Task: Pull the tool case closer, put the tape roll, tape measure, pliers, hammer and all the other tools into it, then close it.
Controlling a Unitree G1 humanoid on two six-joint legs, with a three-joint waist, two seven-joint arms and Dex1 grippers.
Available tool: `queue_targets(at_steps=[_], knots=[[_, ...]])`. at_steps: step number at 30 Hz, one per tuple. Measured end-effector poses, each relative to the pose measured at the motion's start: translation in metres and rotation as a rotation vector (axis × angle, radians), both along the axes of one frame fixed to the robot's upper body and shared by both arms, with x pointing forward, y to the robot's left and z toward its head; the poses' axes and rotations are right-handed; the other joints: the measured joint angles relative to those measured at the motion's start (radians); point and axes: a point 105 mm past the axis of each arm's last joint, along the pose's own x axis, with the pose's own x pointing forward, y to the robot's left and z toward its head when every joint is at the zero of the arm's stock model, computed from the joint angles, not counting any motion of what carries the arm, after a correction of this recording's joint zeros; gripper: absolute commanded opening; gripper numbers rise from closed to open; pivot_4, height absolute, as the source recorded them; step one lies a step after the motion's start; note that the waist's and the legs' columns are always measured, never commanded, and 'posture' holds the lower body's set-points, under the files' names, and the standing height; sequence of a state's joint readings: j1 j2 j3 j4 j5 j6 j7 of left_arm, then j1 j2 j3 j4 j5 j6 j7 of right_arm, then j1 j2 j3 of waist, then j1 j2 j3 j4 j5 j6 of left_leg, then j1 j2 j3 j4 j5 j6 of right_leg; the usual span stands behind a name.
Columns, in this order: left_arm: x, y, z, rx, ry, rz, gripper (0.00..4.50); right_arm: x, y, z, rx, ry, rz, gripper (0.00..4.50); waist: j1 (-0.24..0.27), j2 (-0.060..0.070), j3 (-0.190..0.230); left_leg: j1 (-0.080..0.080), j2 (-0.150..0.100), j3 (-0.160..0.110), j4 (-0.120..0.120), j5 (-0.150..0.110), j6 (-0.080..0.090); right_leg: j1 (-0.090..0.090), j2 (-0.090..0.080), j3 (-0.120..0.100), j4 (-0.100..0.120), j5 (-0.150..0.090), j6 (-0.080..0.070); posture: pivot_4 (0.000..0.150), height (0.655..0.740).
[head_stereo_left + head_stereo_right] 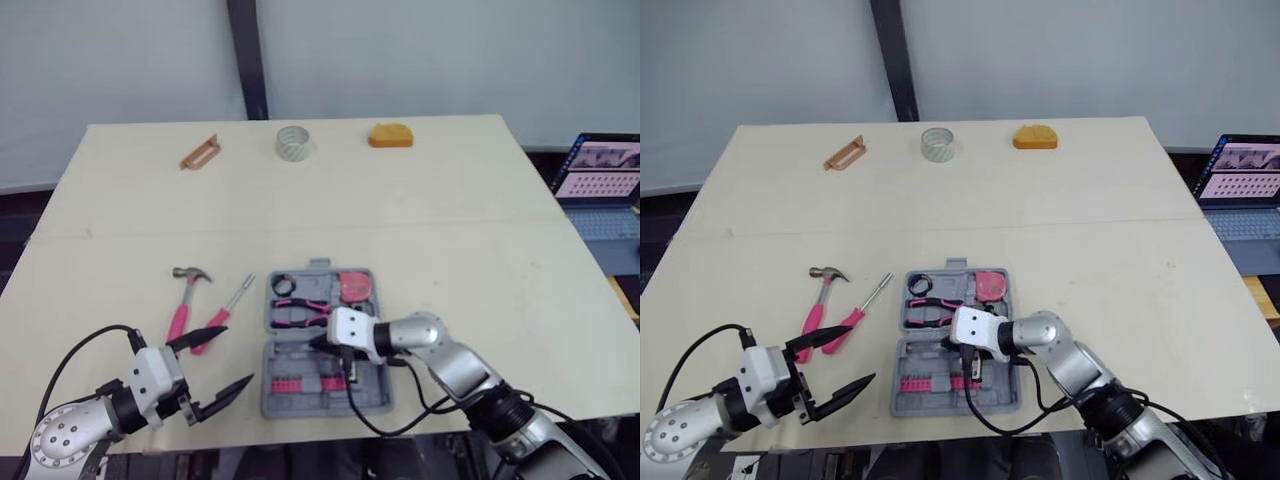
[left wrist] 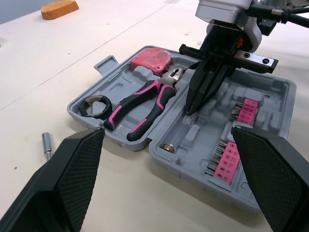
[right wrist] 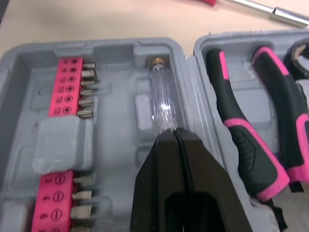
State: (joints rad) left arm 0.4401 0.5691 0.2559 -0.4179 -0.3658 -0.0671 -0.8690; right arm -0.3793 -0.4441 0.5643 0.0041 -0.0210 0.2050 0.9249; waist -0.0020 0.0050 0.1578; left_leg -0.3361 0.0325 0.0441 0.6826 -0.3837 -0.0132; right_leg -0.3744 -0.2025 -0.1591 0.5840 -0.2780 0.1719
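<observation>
My left tool (image 1: 238, 354) hangs wide apart over the near edge of the pale wooden worktop (image 1: 450, 200). My right tool (image 3: 175, 133) is pinched together, touching a clear screwdriver handle (image 3: 161, 104) inside the open grey plastic tool case (image 2: 277, 92) right in front.

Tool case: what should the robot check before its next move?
1. Tool case near the robot, lid open: ok.
2. Pliers and pink tape measure inside: ok.
3. Hammer and screwdriver inside: not ok, both lie on the table beside the case.
4. Clear tape roll inside: not ok, at the table's far edge.
5. Left jaws open and free: ok.
6. Right jaws out of the case: not ok, shut, tip at the clear handle.
</observation>
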Motion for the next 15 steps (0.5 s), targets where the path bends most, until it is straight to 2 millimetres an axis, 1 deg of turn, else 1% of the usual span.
queue_targets(at_steps=[9,13,15], knots=[[0.0018,-0.0006,0.0017,0.000,-0.009,-0.003,4.50,-0.0006,0.0015,-0.0027,-0.018,0.009,-0.003,0.06,0.000,0.001,-0.014,0.001,0.000,0.000,0.000,-0.001,0.000,0.001,0.001,0.000,0.000,0.000,0.000,0.150,0.7400],[0.0046,-0.0013,0.0043,0.000,-0.023,-0.008,4.50,0.0014,0.0007,0.0018,0.039,0.042,-0.039,0.06,-0.001,0.002,-0.013,0.001,0.001,0.000,0.000,-0.001,0.000,0.000,0.001,0.000,0.000,0.000,-0.001,0.150,0.7400],[0.0064,-0.0016,0.0051,-0.001,-0.024,-0.008,4.50,0.0013,-0.0015,0.0045,0.079,0.086,-0.055,0.06,-0.001,0.003,-0.012,0.000,0.001,0.000,0.000,-0.001,0.000,0.000,0.001,0.000,-0.001,0.000,-0.001,0.150,0.7400]])
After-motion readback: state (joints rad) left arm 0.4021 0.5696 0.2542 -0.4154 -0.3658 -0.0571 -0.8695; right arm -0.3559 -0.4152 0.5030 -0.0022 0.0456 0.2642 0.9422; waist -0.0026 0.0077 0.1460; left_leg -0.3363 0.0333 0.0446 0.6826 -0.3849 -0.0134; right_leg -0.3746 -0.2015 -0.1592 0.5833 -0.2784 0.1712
